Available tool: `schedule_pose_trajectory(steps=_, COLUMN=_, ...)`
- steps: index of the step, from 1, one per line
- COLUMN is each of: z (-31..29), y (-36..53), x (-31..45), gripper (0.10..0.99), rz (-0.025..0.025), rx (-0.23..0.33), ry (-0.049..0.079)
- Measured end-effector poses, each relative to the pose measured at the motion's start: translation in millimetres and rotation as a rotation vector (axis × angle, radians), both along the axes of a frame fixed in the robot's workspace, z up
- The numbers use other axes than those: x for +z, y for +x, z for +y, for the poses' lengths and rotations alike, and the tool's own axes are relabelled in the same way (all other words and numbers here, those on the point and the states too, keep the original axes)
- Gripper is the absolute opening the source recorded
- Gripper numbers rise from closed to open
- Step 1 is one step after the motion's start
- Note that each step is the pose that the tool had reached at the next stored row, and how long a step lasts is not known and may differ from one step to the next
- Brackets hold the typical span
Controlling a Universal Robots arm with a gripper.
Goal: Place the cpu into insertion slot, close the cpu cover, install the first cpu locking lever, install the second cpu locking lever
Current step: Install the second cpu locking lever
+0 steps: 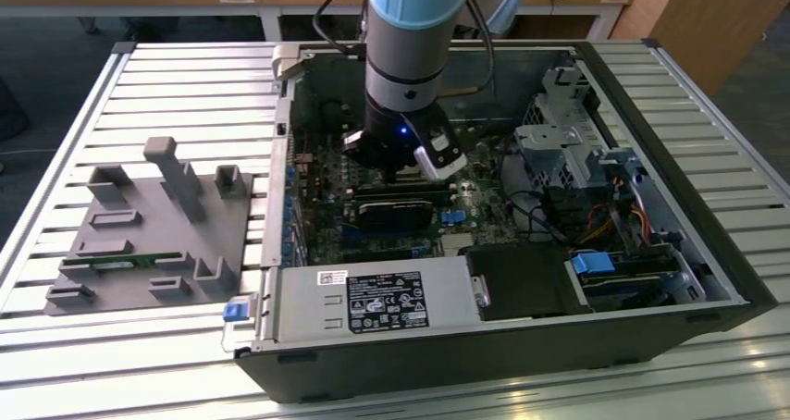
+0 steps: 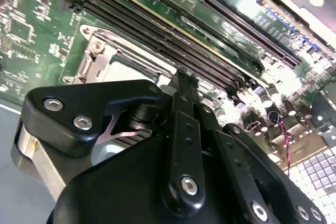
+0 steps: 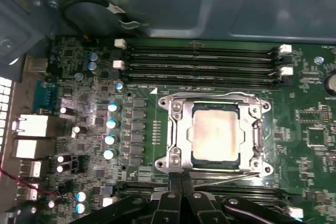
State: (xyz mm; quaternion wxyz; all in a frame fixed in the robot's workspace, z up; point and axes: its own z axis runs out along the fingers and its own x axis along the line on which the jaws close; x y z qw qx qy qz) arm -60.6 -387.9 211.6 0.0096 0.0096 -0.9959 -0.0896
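First wrist view is giving the best look right now: the cpu [image 3: 215,132] is sitting flat in the slot [image 3: 181,174], and the cover [image 3: 178,129] is lying down around it, framing the chip. The fingers [image 3: 180,182] are pressed together into one thin tip, gripping nothing, and that tip is sitting right at the socket's edge next to a thin wire lever [image 3: 231,178] running along that side.

Exterior view's showing the arm reaching straight down into the open case [image 1: 691,207] on the slatted tabletop [image 1: 185,78], so there's not much room in there.

What's worrying me, just judging from this:
- that lever is skinny and springy, so the tip could be slipping off it and snapping it back before it hooks.
- a slip would be sending the tip into the green board [image 3: 131,129] or the capacitors [image 3: 111,124] just beside the socket.
- the memory slots [image 3: 205,59] are running close by in both wrist views, so a sideways skid could be clipping those too.
- if the cover isn't fully seated, forcing the lever could be loading the chip unevenly.
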Motion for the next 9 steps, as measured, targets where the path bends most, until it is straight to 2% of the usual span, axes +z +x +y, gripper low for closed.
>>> schedule_pose_trajectory(steps=5, z=-0.6, y=-4.1, x=-4.9, gripper=0.106, rz=0.0000, rx=0.000, ry=0.009)
schedule_pose_trajectory(steps=9, z=-6.0, y=-5.2, x=-5.8, gripper=0.106, rz=-0.0003, rx=0.000, ry=0.033)
